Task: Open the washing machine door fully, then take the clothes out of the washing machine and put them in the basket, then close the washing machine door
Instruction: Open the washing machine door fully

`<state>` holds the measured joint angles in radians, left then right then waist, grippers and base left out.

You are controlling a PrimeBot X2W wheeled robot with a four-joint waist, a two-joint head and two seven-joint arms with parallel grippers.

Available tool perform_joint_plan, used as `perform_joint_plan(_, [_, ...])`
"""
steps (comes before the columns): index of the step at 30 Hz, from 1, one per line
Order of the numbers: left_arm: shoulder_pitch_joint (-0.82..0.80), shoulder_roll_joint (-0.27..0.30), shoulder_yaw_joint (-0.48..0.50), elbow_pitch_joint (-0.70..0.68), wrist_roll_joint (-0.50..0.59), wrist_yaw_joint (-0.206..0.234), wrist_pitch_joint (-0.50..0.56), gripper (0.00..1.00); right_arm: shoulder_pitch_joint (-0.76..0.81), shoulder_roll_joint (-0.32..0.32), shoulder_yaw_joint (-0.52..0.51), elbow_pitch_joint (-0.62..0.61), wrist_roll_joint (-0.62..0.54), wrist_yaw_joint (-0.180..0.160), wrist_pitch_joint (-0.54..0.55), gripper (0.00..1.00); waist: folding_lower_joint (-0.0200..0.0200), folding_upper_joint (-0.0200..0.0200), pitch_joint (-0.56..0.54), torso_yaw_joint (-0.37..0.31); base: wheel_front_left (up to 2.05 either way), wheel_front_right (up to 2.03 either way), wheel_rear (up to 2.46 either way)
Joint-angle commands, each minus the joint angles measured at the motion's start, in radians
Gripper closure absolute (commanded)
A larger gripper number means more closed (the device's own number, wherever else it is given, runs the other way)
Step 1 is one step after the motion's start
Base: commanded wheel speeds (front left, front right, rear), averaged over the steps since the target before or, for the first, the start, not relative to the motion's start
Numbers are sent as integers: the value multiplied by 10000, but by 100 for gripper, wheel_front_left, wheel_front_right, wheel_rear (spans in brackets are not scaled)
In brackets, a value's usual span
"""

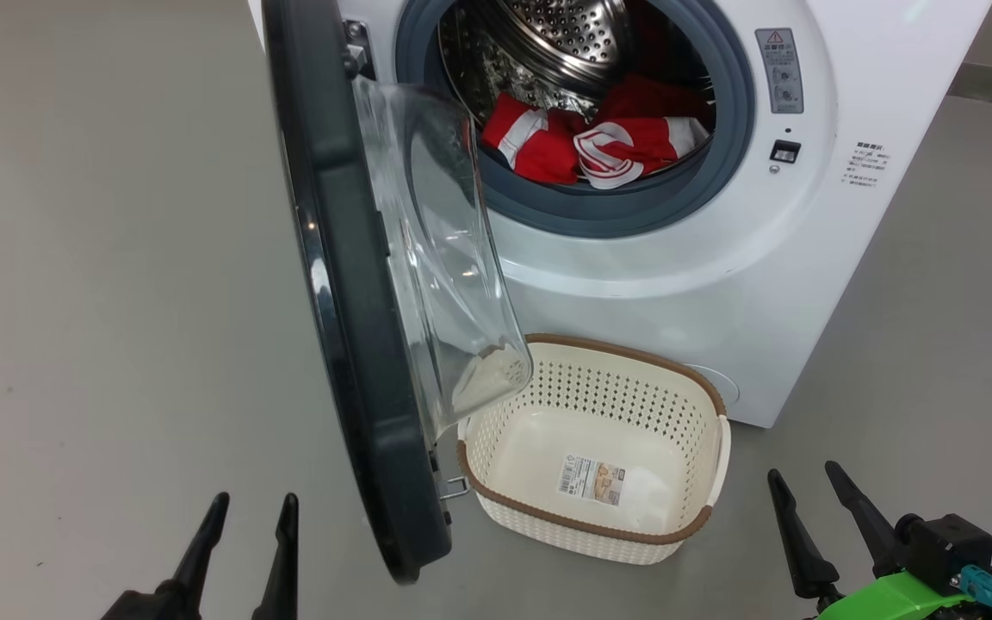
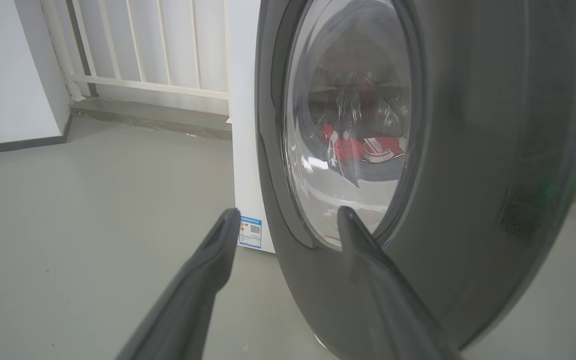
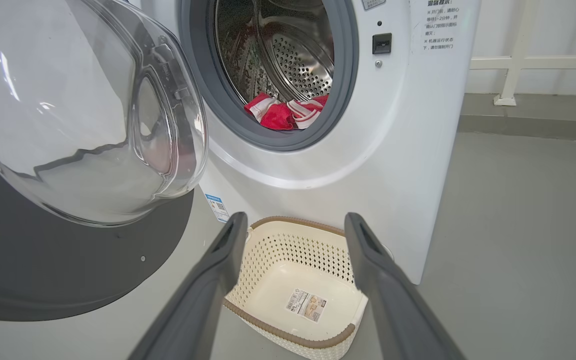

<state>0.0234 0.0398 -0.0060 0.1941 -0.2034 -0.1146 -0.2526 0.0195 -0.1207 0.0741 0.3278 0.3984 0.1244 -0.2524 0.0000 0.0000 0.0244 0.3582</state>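
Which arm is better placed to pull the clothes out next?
Right, probably: the right fingers face the clothes with nothing between, while the door stands between the left fingers and the drum.

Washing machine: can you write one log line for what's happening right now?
door: open | clothes: inside washing machine | basket: empty | left hand: open, empty | right hand: open, empty

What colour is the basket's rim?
Brown, woven-look, on the cream basket; clearest in the head view.
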Motion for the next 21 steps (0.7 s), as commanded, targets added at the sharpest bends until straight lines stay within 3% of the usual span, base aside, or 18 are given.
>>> perform_joint_plan(1, [-174, 104, 330, -201, -8, 7, -92, 0, -85, -63, 147, -190, -191, 63, -93, 0, 0, 0, -12, -6, 0, 0, 0])
perform_joint_plan(8, [-161, 104, 343, -313, 12, 10, -92, 0, -96, -79, 112, -151, -279, 63, -93, 0, 0, 0, -58, -24, 0, 0, 0])
perform_joint_plan(9, [-174, 104, 347, -365, -8, 9, -92, 25, -96, -75, 105, -161, -293, 63, -93, 0, 0, 0, -61, -23, 0, 0, 0])
perform_joint_plan(10, [-192, 104, 369, -439, -57, 8, -92, 74, -94, -70, 94, -173, -305, 63, -93, 0, 0, 0, -62, -23, 0, 0, 0])
perform_joint_plan(11, [-215, 104, 395, -532, -104, 5, -92, 100, -94, -66, 81, -183, -318, 63, -93, 0, 0, 0, -57, -21, 0, 0, 0])
perform_joint_plan(19, [-561, 104, 848, -1745, -675, 48, -92, 100, -90, -27, 2, -284, -450, 63, -93, 0, 0, 0, -21, 10, 0, 0, 0])
perform_joint_plan(21, [-753, 104, 1021, -2801, -1007, 150, -92, 100, -76, -15, -17, -316, -489, 63, -93, 0, 0, 0, -20, 17, 0, 0, 0])
